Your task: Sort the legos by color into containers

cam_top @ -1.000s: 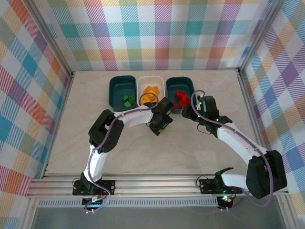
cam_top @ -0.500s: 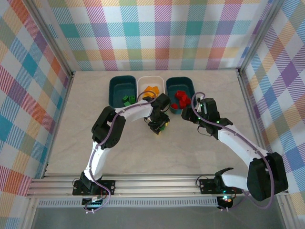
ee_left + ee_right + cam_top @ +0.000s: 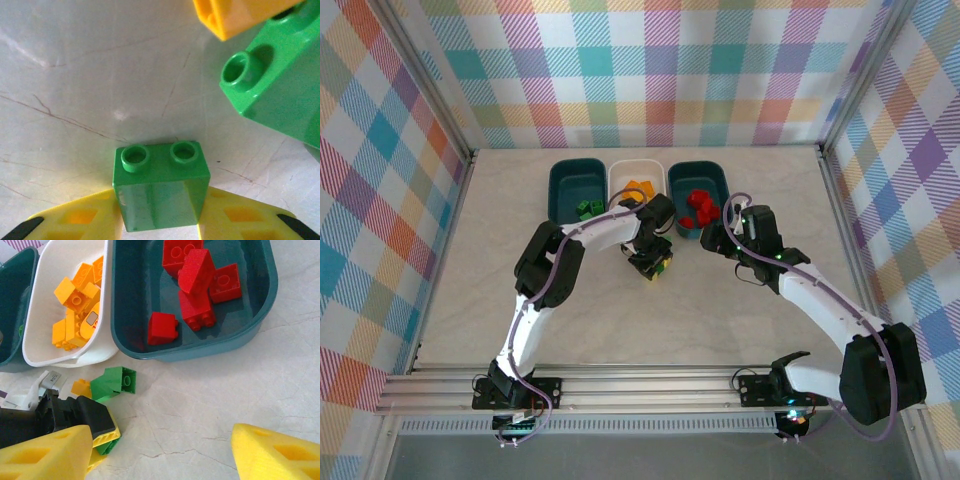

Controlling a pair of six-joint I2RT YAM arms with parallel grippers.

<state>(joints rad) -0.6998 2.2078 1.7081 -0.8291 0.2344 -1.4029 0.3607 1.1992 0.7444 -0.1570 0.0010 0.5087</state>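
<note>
A small green lego [image 3: 160,187] stands on the table between my left gripper's [image 3: 160,227] yellow fingers [image 3: 75,222], which press on both its sides. That gripper [image 3: 651,263] is just in front of the white container [image 3: 620,178]. Beside it lie another green lego [image 3: 115,383] and a small orange lego [image 3: 81,388]. Red legos [image 3: 197,285] fill the right teal container [image 3: 200,350]. Orange legos [image 3: 80,305] lie in the white one, and green legos [image 3: 587,209] in the left teal container [image 3: 556,190]. My right gripper [image 3: 165,455] hangs open and empty before the red container.
The three containers stand in a row at the back of the pale marble-look table [image 3: 520,290]. Metal frame posts and plaid walls close in the sides. My two grippers are close together near the loose legos.
My left gripper has closed in on the green lego and shifted slightly toward the white container. The right gripper has hardly moved.
</note>
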